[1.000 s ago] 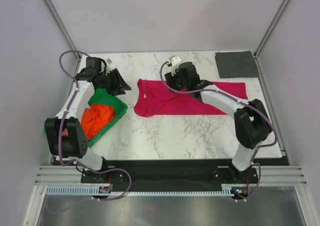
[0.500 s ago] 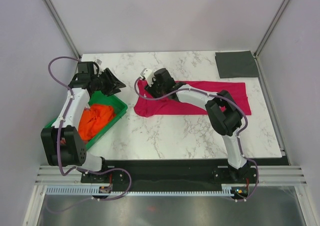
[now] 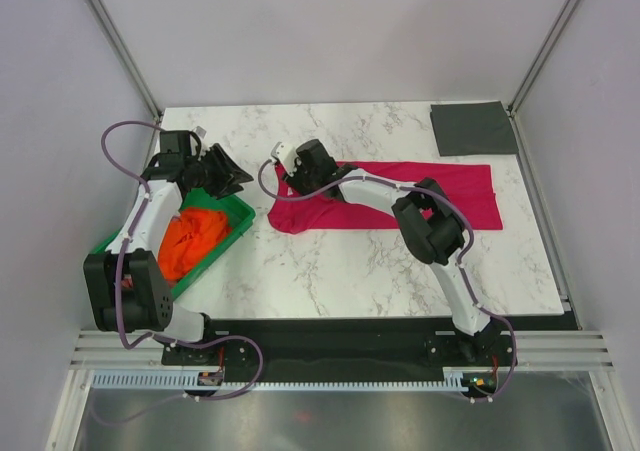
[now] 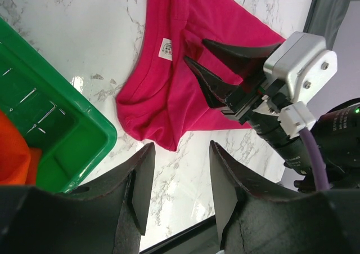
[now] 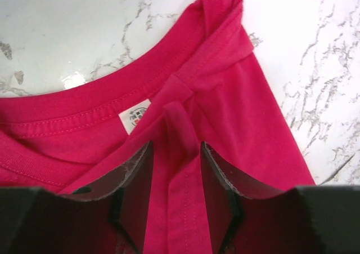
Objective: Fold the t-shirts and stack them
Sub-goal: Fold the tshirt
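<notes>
Now the red t-shirt (image 3: 440,196) lies across the surface's (image 3: 330,261) middle. The right tool (image 5: 176,145) stands open around a bunched collar fold (image 5: 180,116); pinching there may drag the shirt crooked. The left tool (image 4: 180,147) hangs open, empty.

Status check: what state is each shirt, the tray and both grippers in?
Red shirt: laid out, cloth bunched at collar.
Orange shirt: crumpled in tray.
Grey shirt: folded flat, far right corner.
Left gripper: open, empty.
Right gripper: open over the red collar.
</notes>
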Robot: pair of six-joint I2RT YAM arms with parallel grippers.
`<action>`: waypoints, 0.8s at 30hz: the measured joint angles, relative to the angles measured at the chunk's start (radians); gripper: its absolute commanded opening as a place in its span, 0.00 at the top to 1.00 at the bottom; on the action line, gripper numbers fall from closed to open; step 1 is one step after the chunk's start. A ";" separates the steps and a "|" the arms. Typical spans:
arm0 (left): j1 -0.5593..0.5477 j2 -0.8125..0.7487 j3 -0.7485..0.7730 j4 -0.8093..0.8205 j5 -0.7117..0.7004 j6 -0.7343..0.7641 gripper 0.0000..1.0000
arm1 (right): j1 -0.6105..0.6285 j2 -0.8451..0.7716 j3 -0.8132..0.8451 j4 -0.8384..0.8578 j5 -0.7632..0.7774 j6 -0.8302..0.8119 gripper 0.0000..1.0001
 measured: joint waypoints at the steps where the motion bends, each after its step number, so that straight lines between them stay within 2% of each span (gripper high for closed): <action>1: 0.000 0.000 -0.002 0.004 0.000 0.000 0.49 | 0.005 0.004 0.003 -0.004 0.003 -0.003 0.61; 2: 0.000 0.000 -0.002 0.007 -0.001 0.000 0.49 | 0.010 0.007 0.007 -0.005 0.006 -0.005 0.72; 5: 0.000 0.000 -0.004 0.015 -0.003 0.000 0.49 | 0.021 0.011 0.010 -0.004 0.035 -0.010 0.90; 8: 0.000 0.000 -0.008 0.019 -0.009 0.000 0.49 | 0.028 0.011 0.010 0.007 0.079 -0.008 0.96; 11: 0.000 0.000 -0.018 0.024 -0.016 0.000 0.49 | 0.028 0.011 0.008 0.039 0.118 -0.007 1.00; 24: 0.000 0.000 -0.044 0.038 -0.033 0.000 0.48 | 0.020 -0.019 -0.050 0.153 0.248 0.031 1.00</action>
